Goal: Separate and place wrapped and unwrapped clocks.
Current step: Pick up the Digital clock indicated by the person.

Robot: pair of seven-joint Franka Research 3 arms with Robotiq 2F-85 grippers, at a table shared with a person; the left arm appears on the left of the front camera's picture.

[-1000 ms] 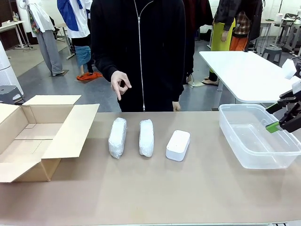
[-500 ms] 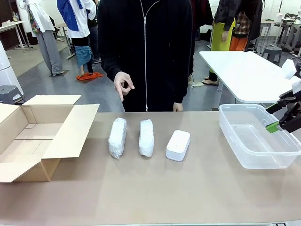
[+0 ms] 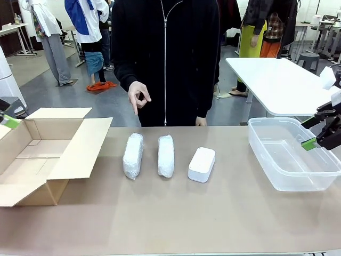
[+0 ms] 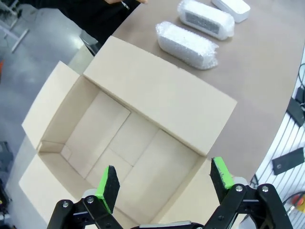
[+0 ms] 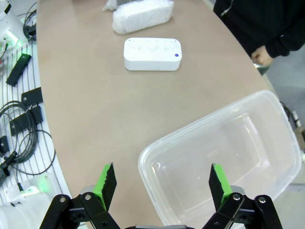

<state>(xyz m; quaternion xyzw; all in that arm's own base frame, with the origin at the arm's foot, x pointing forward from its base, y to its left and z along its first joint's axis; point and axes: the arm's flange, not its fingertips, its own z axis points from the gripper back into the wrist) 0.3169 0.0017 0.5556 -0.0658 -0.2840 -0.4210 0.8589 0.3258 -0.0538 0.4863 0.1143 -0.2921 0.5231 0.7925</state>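
Observation:
Two bubble-wrapped clocks [image 3: 133, 156] [image 3: 165, 156] lie side by side mid-table, with the bare white clock [image 3: 202, 164] to their right. My left gripper [image 3: 8, 119] shows at the left edge, over the open cardboard box [image 3: 37, 154]. In the left wrist view that gripper [image 4: 164, 179] is open above the box's bare floor [image 4: 119, 148], with the wrapped clocks [image 4: 187, 45] [image 4: 206, 20] beyond. My right gripper [image 3: 313, 133] hovers open over the clear tub [image 3: 290, 154]. In the right wrist view it [image 5: 162, 183] stands above the tub's rim [image 5: 157, 157]; the bare clock [image 5: 152, 54] lies farther off.
A person in a black zip jacket stands at the far edge, one hand [image 3: 137, 96] raised above the table with fingers pinched. A box flap [image 3: 80, 146] lies flat toward the wrapped clocks. Bare tabletop stretches in front of the clocks. Cables [image 5: 24, 119] lie off the table's near edge.
My left gripper's green fingertip has come into the front view at the left edge over the box. The person has shifted slightly. The right gripper and the clocks have not moved.

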